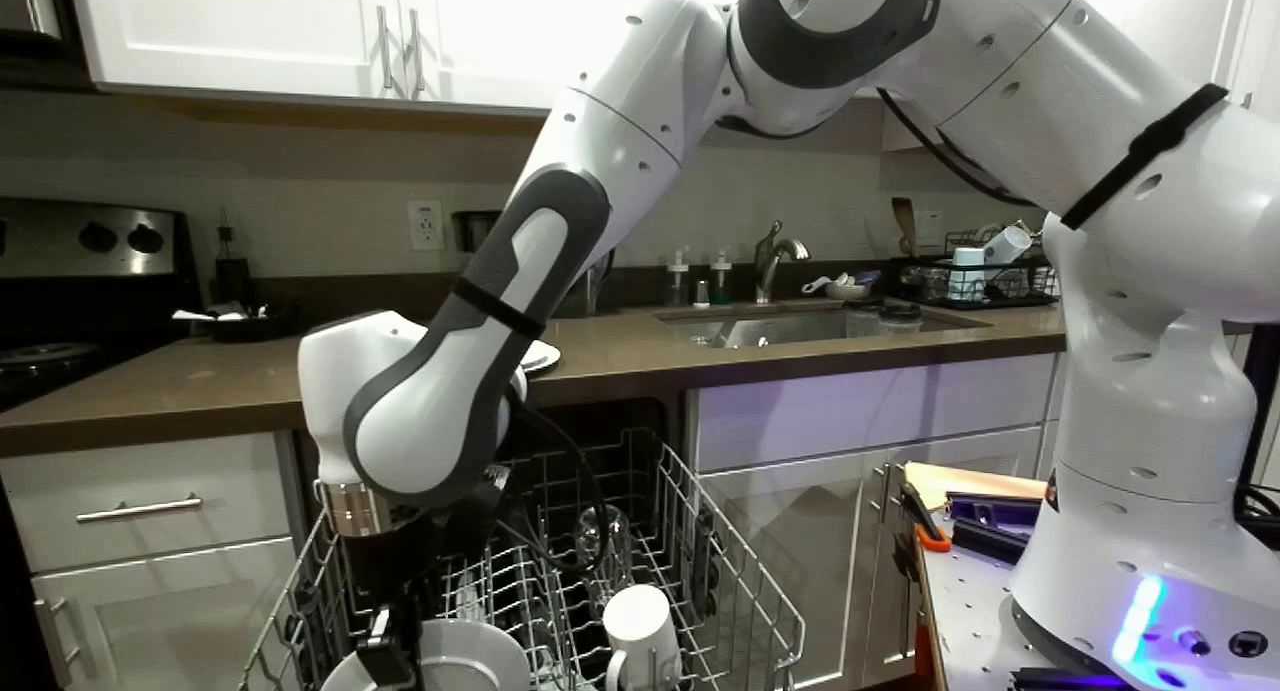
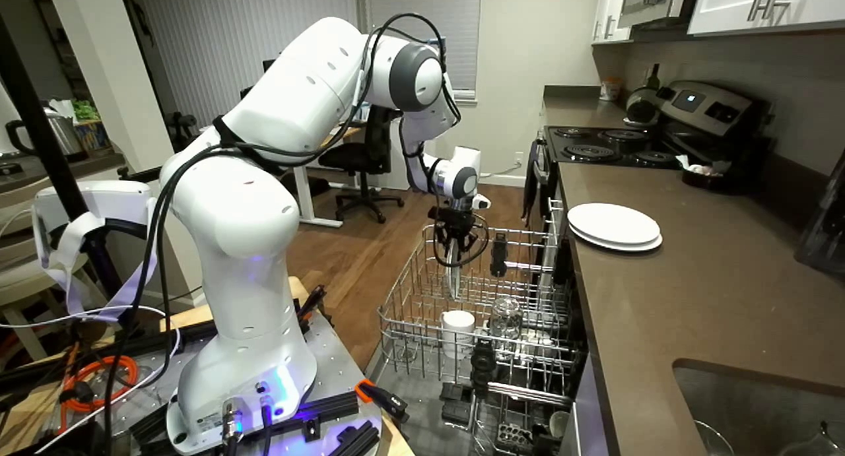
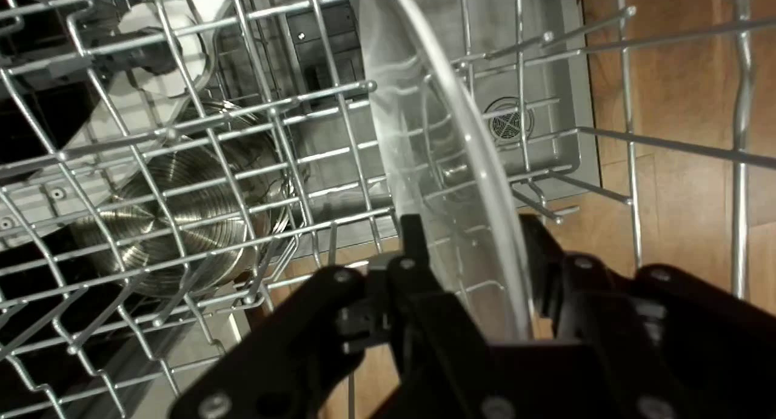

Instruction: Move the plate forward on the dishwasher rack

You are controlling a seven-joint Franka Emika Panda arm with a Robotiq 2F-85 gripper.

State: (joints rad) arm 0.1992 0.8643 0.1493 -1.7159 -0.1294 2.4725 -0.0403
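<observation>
Down at the left of the wire dishwasher rack [image 1: 735, 538], as an exterior view shows it, the gripper [image 3: 474, 222] points into the basket with a finger to either side of the plate [image 1: 475, 661]. The wrist view has the plate up on edge between those fingers, slightly slanted, one finger close against its rim; whether they pinch it or merely straddle it cannot be told. Hidden too is whether its lower edge sits among the tines or hangs clear. Reaching the plate, then, looks done. The forward move cannot be confirmed: nothing marks where the plate ought to end up, so the likeliest reading is that the shift itself, the settling between tines and the letting go are left, at least in part. Next to the right, a clear glass vessel [image 1: 615, 546] and then, lower in view, a white mug [image 1: 643, 626] share the rack, both apart from the plate; farthest right stands the robot's base [image 1: 1150, 561], well away from it.
</observation>
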